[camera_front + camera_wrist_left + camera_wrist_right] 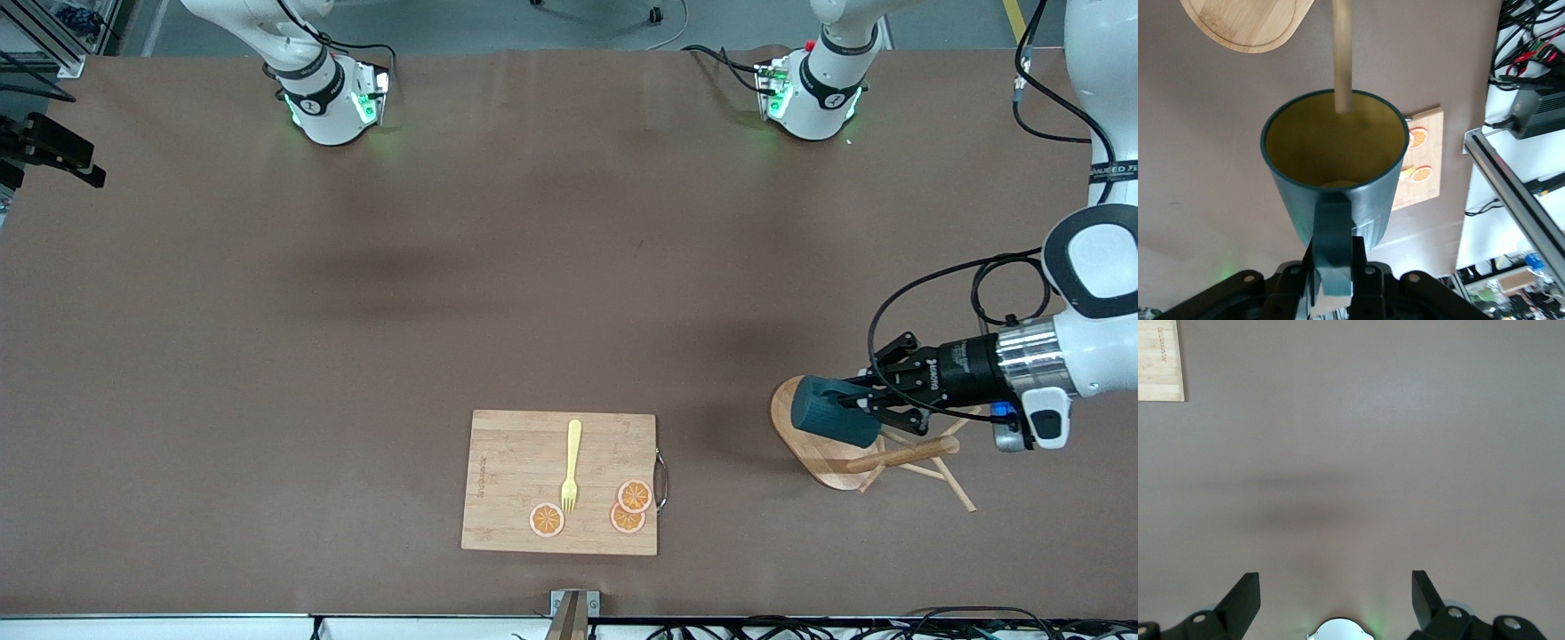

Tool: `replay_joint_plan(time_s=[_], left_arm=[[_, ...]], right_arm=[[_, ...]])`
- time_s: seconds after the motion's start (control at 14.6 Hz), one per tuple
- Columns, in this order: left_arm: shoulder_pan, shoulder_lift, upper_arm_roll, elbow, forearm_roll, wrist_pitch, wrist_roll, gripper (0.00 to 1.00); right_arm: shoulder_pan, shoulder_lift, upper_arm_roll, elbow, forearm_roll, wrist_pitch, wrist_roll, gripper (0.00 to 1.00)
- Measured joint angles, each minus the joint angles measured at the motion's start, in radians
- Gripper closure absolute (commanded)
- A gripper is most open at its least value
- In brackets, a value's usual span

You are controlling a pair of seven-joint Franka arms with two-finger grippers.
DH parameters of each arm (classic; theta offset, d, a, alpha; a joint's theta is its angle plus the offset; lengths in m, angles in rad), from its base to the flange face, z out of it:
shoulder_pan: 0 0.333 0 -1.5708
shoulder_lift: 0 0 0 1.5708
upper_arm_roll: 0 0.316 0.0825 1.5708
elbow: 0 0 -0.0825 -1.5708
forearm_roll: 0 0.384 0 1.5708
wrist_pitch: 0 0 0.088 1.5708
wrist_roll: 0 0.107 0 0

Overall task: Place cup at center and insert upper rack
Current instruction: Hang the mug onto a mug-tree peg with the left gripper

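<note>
Two arms share the brown bench (pixel 356 338), and both show their claws in the front view. The left claw (pixel 867 402) is closed on the handle of the cup (pixel 834 412), holding it on its side in the air over the oval base of the upper rack (pixel 822 462). That rack stands upright toward the left arm's end of the bench, its post (pixel 898 456) rising with thin pegs branching off; the cup and claw cover part of its base.

In the left wrist view the cup (pixel 1338 180) faces away with its yellow inside open to the camera, the handle (pixel 1335 250) pinched between the fingers (pixel 1361 270), whose tips are mostly hidden by it. The post (pixel 1342 53) crosses above the cup's mouth, and whether it touches the rim cannot be told.

The right arm waits; its claw is partly cut off by the front view's left edge. In the right wrist view the right claw (pixel 1336 600) stands wide open over bare bench, holding nothing.

Nearer the front camera lies a bamboo board (pixel 520 480) carrying a yellow fork (pixel 572 467) and three orange slices (pixel 635 495).
</note>
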Motion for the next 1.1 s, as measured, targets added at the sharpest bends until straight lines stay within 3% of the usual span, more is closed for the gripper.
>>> replay_joint_plan(time_s=[0.41,0.89,0.96,1.03,1.1], left_arm=[[0.074,0.04,0.0,0.004,-0.165,0.0,0.042,0.99],[0.13,0.107,0.001,0.006,-0.213,0.0,0.101,0.95],[0.135,0.114,0.001,0.006,-0.216,0.0,0.106,0.9],[0.136,0.12,0.001,0.006,-0.218,0.0,0.108,0.77],[0.137,0.124,0.0,0.006,-0.218,0.0,0.108,0.47]], right_arm=[[0.0,0.0,0.0,0.0,0.0,0.0,0.0,0.0],[0.0,0.0,0.0,0.0,0.0,0.01,0.0,0.0],[0.0,0.0,0.0,0.0,0.0,0.016,0.0,0.0],[0.0,0.0,-0.001,0.0,0.0,0.021,0.0,0.0],[0.0,0.0,-0.002,0.0,0.0,0.024,0.0,0.0]])
